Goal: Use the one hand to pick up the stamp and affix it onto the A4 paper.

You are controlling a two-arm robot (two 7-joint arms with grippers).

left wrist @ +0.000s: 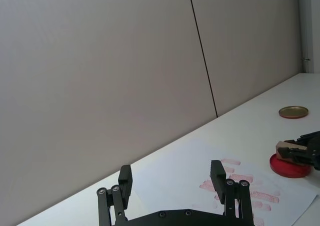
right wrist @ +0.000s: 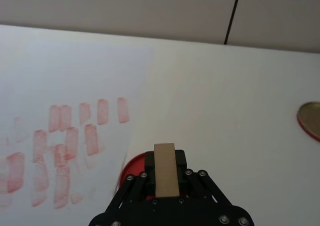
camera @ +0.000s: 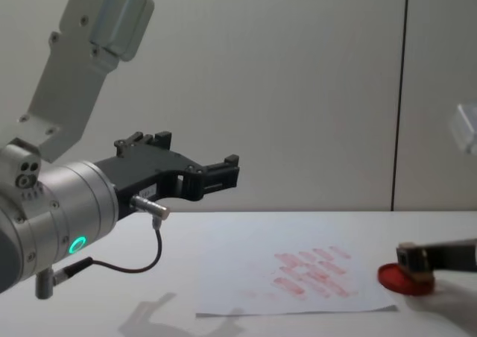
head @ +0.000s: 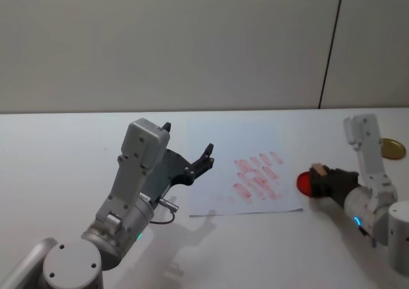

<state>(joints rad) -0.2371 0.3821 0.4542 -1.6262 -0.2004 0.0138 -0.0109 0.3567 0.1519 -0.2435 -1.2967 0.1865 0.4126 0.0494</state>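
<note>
Right tool (head: 319,176) pinching the stamp (right wrist: 165,170) over the red ink pad (head: 304,182), just off the right edge of the A4 paper (head: 236,142). Left tool (left wrist: 171,173) spread, raised near the paper's left edge, bare surface (head: 64,148) further left

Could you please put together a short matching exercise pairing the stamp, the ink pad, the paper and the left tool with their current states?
Things:
1. stamp
2. ink pad
3. A4 paper
4. left tool

States:
A. open and empty, raised above the table
B. lying flat, marked with reddish prints
C. gripped in the right tool
D. round and red, just off the paper's right edge

Pairs: 1-C, 2-D, 3-B, 4-A
</note>
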